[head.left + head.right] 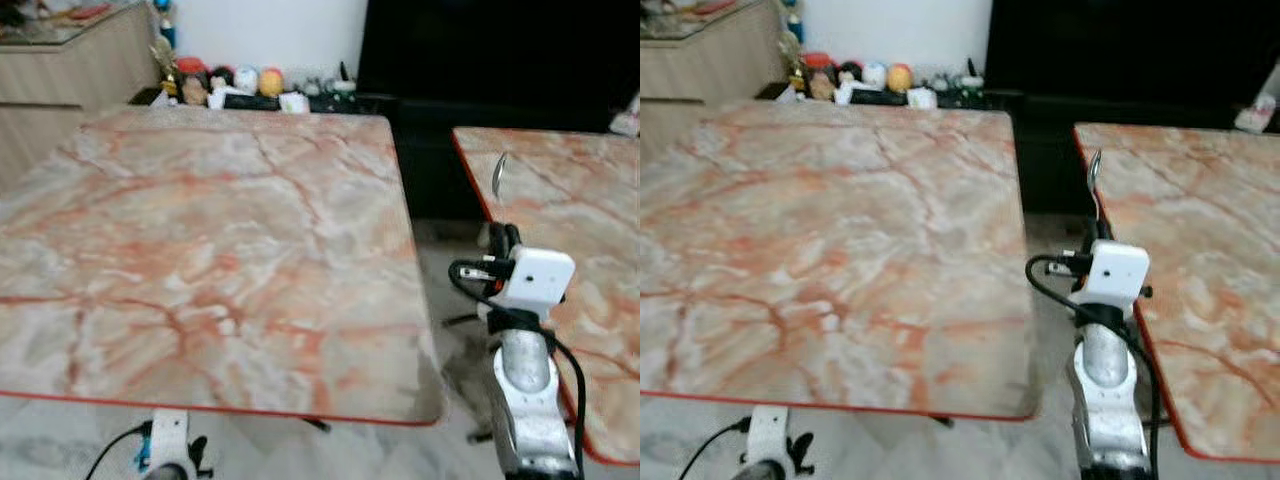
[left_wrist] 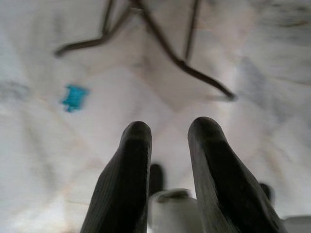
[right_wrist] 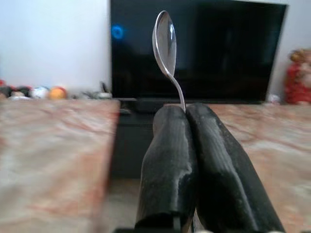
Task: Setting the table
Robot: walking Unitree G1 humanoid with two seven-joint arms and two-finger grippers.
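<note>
Right gripper (image 3: 187, 114) is clamped tight on a spoon (image 3: 166, 43), handle pinched, bowl projecting along the fingers toward 12 o'clock. It hangs over the gap between tables; the bare marble table (image 1: 200, 250) lies at 10 o'clock, nearest edge adjacent. Left gripper (image 2: 167, 131), slightly parted and empty, hangs idle.

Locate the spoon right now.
The spoon is pinched nearly level in the right gripper, bowl forward, over the gap between the two marble tables.
</note>
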